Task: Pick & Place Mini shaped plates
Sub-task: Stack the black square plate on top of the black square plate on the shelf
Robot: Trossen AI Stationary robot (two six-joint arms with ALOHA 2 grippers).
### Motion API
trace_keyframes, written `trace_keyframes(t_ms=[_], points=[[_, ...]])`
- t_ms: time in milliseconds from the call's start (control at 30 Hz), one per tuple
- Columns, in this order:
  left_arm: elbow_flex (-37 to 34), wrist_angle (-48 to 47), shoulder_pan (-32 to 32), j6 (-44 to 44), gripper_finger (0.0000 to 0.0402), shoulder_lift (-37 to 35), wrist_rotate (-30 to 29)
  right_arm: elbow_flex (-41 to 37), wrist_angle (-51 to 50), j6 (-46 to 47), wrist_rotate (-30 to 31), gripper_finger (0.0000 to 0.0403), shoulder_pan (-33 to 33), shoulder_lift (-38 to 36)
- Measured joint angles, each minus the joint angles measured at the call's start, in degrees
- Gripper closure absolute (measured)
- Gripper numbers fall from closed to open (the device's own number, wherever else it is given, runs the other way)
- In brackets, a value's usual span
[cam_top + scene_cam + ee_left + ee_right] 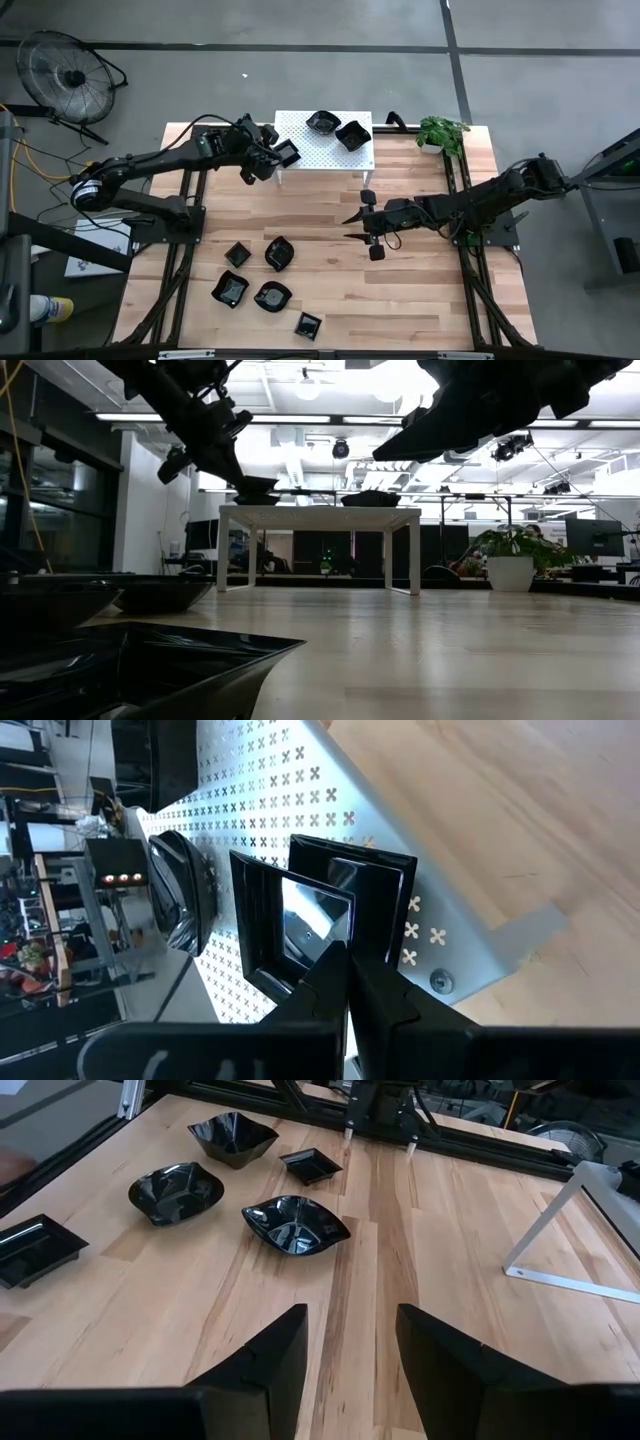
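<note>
A white perforated stand (pixel 310 155) at the table's far middle carries two black mini plates (pixel 322 122) (pixel 352 134). My left gripper (pixel 272 160) is shut on a square black plate (pixel 288 153) over the stand's left end, near a corner (pixel 437 982). Several more black plates lie flat on the wood near the front left (pixel 279 252) (pixel 230 289) (pixel 296 1225). My right gripper (pixel 352 226) hangs open above the table's bare middle, pointing at those plates, with nothing between its fingers (pixel 270 1360). My left gripper pinches one side of the square plate's rim (pixel 335 935) between its two fingers. The plate is roughly level, its hollow facing up, above the stand's perforated top. I cannot tell whether it touches the stand.
A potted plant (pixel 440 132) stands at the far right corner beside the stand. A fan (pixel 70 75) sits on the floor beyond the table's left. Bare wood lies in the middle and right of the table (pixel 420 290). One stand leg (pixel 570 1230) shows ahead of my right gripper.
</note>
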Motion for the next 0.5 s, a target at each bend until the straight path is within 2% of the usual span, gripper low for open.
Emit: trace_keyframes(t_ms=[500], points=[[0.0,-0.2,0.0,0.0,0.0401,0.0,0.2,0.0,0.0,0.4,0.0,0.0253,0.1,0.0]])
